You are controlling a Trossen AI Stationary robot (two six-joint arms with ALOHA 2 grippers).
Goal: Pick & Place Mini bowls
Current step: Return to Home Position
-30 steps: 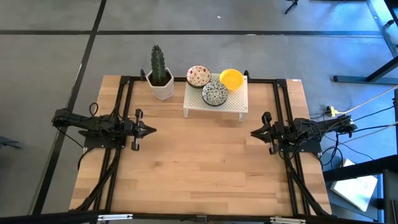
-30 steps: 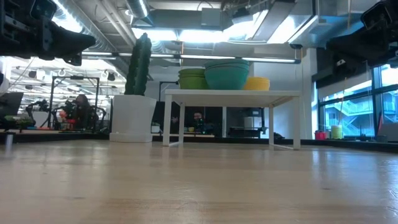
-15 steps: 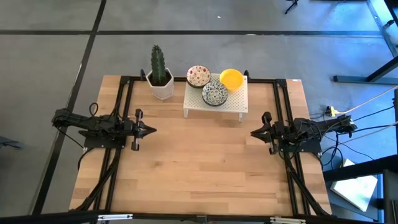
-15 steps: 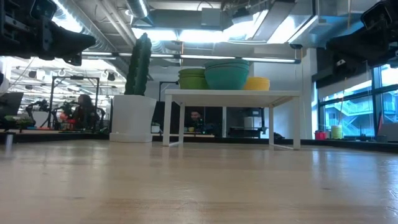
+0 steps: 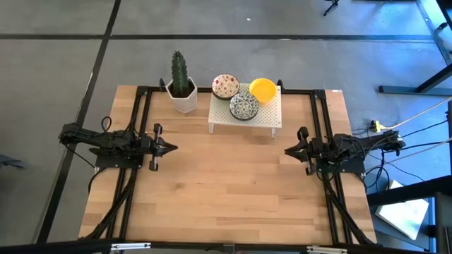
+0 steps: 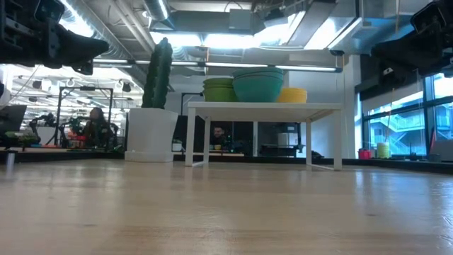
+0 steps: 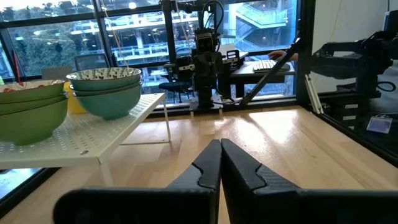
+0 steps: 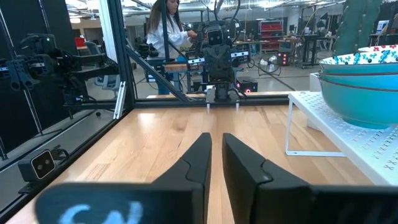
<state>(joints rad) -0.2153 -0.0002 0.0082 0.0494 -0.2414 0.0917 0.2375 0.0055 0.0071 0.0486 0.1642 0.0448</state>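
Fingers (image 7: pixel 208 165) of the left gripper (image 5: pixel 174 147) were found pressed together and holding nothing. Those of the right gripper (image 5: pixel 287 150) were drawn narrow, with only a thin slit showing between them in the right wrist view, and were likewise empty.

Left gripper: well above the table (image 5: pixel 226 197), well apart from the rack (image 5: pixel 272 114), off its left front corner and pointing inward. Right gripper: well apart from the rack, off its right front corner, facing the left one.

Mini bowls: all that were in view sat on top of the rack in three piles. The red-patterned pile (image 5: pixel 225 86) was at the rack's back left, the yellow pile (image 5: pixel 263 89) at its back right and the blue-green pile (image 5: pixel 244 106) at its front middle. The piles were close together (whether they touch could not be told). No bowl was seen anywhere off the rack. The cactus pot (image 5: pixel 185 100) stood just beside the rack's left end.

Change over the last second: none found on the table. Neither arm, the rack nor any pile had shifted; only a person (image 6: pixel 93 126) in the room far behind the rack had moved slightly.

Judgement: stacking appears complete, both arms appear parked, and the task looks to be at its end
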